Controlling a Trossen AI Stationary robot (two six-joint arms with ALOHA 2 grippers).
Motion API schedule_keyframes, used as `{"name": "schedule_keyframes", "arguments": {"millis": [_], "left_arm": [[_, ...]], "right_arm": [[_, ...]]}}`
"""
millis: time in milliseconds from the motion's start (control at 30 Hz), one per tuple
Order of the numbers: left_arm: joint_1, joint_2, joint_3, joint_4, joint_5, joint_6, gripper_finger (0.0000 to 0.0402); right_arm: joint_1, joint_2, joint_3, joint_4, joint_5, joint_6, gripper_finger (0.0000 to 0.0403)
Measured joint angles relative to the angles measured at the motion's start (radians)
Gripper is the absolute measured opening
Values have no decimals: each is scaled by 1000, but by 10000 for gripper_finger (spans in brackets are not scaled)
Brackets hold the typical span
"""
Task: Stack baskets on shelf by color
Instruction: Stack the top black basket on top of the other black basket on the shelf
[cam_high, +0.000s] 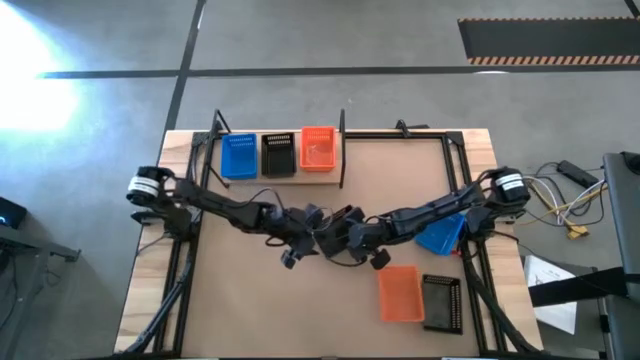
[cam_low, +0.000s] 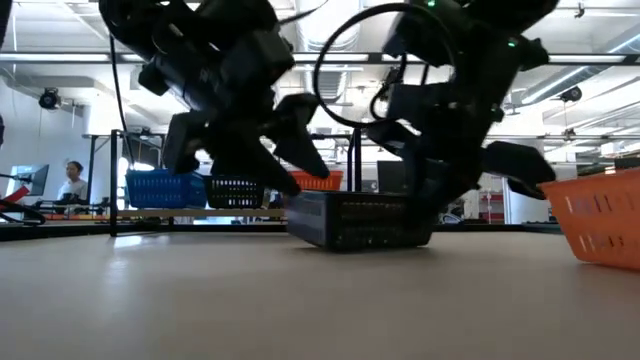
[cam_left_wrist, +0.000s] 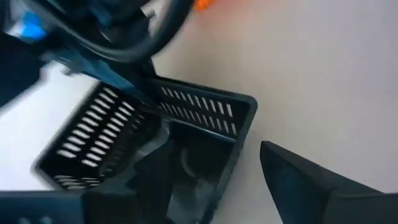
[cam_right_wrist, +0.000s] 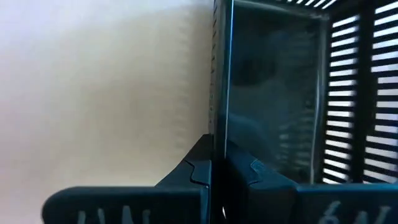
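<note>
A black perforated basket (cam_low: 360, 220) sits with its bottom on the table at mid-table, mostly hidden under both arms in the high view. My right gripper (cam_right_wrist: 221, 165) is shut on one of its walls. My left gripper (cam_left_wrist: 211, 155) is open at the opposite end, one finger (cam_left_wrist: 146, 177) inside the basket and one finger (cam_left_wrist: 311, 186) outside. The shelf (cam_high: 280, 180) at the far left holds a blue basket (cam_high: 238, 156), a black basket (cam_high: 278, 154) and an orange basket (cam_high: 318, 148) side by side. My right gripper pinches the black basket's wall at its top rim (cam_right_wrist: 219, 93), one finger (cam_right_wrist: 252, 171) inside the basket and one finger (cam_right_wrist: 196, 168) outside. The basket's bottom rests on the table. Whether my left gripper touches the basket I cannot tell.
On the table's right side a blue basket (cam_high: 440, 235) lies tilted near the right arm, with an orange basket (cam_high: 400, 292) and a black basket (cam_high: 442, 302) toward the near edge. Black frame uprights (cam_high: 342, 150) border the shelf. A person (cam_low: 72, 182) sits beyond the table.
</note>
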Motion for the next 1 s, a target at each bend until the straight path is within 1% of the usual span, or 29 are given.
{"name": "schedule_keyframes", "arguments": {"millis": [67,167,400,600,700,767,900,967,1000], "left_arm": [[0,11,19,-45,0,0,218],[6,17,33,-94,0,-2,203],[38,17,30,-165,-1,-9,128],[44,22,25,-169,-2,-6,69],[42,20,25,-184,1,2,30],[37,14,31,-207,4,4,9],[27,-3,37,-227,-2,-7,3],[21,-12,38,-225,-10,-34,0],[18,-19,38,-236,-16,-48,0]], "right_arm": [[-4,12,27,-11,-1,-3,8],[-4,21,50,-22,0,-3,8],[-4,2,58,-25,0,-3,8],[-4,-9,70,-27,4,-2,9],[-4,-11,83,-28,7,20,11],[-4,-11,96,-28,8,47,17],[-3,-11,119,-6,6,63,51],[-2,-11,122,60,-15,64,74],[-1,-12,120,96,-42,64,87]]}}
